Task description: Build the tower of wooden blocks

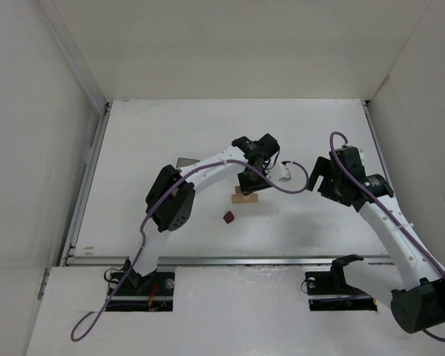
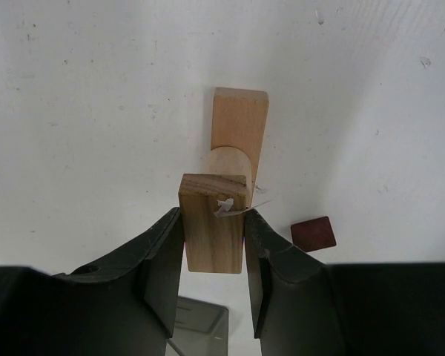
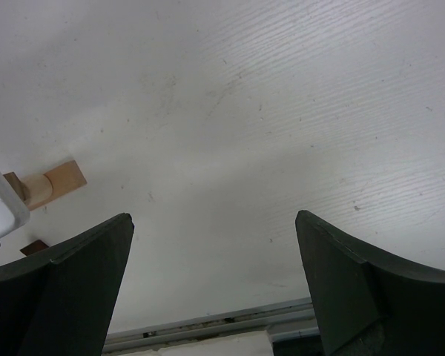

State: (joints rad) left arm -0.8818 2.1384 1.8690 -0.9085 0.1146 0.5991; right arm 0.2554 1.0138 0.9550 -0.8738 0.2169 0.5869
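In the left wrist view my left gripper is shut on a tan oblong block. The block rests on a small tan cylinder, which lies on the pale flat plank on the table. The dark red-brown cube lies alone to the right of the gripper. From above, my left gripper is over the tan stack, with the cube nearer the arms. My right gripper is open and empty to the right of the stack; its wide-apart jaws show in the right wrist view.
The dark grey bin stands behind the left arm and shows under the left fingers. White walls enclose the table. A metal rail runs along the near edge. The stack and cube show at the left of the right wrist view.
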